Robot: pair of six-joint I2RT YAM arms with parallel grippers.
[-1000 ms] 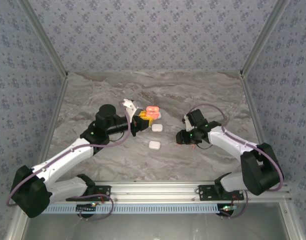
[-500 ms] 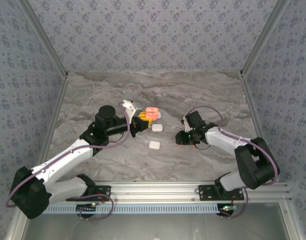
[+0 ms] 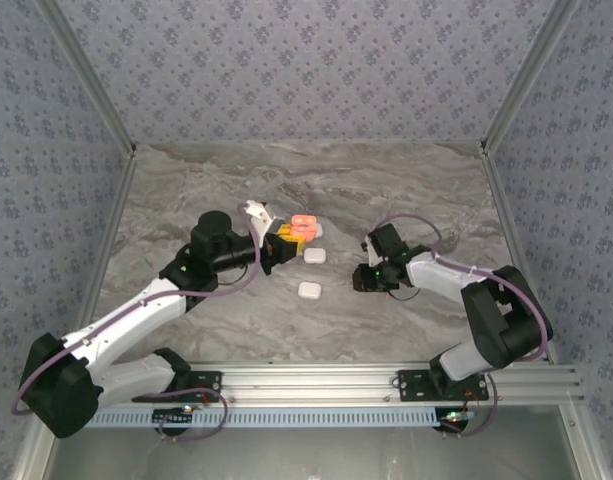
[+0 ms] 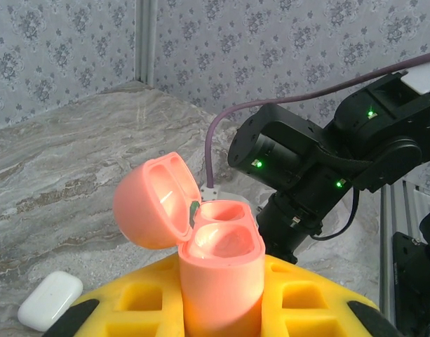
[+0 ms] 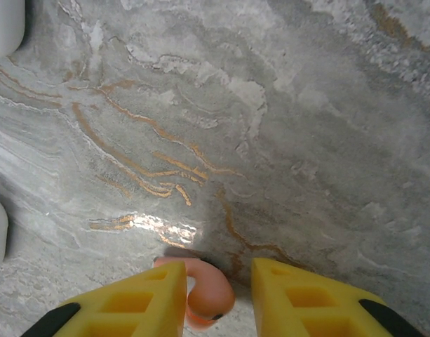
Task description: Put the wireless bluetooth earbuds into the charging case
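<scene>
My left gripper (image 4: pixel 222 298) is shut on an orange-pink charging case (image 4: pixel 218 267), held upright with its lid (image 4: pixel 153 203) swung open to the left. Both wells look empty. In the top view this case (image 3: pixel 304 226) sits at the left gripper's tip (image 3: pixel 286 238), left of centre. My right gripper (image 3: pixel 370 278) is low over the table, jaws open. In the right wrist view an orange-pink earbud (image 5: pixel 204 289) lies on the marble between its yellow fingers (image 5: pixel 134 305), close to the left one, and the gripper (image 5: pixel 218 302) is not closed on it.
Two white closed cases lie between the arms, one (image 3: pixel 315 256) beside the left gripper and one (image 3: pixel 309 290) nearer the front. A white case (image 4: pixel 50 300) shows at the left wrist view's lower left. The right arm (image 4: pixel 306 168) stands to the right of the held case.
The right gripper has shifted slightly left and lower toward the table, its forearm swinging in. The left arm and the open case have stayed put.
</scene>
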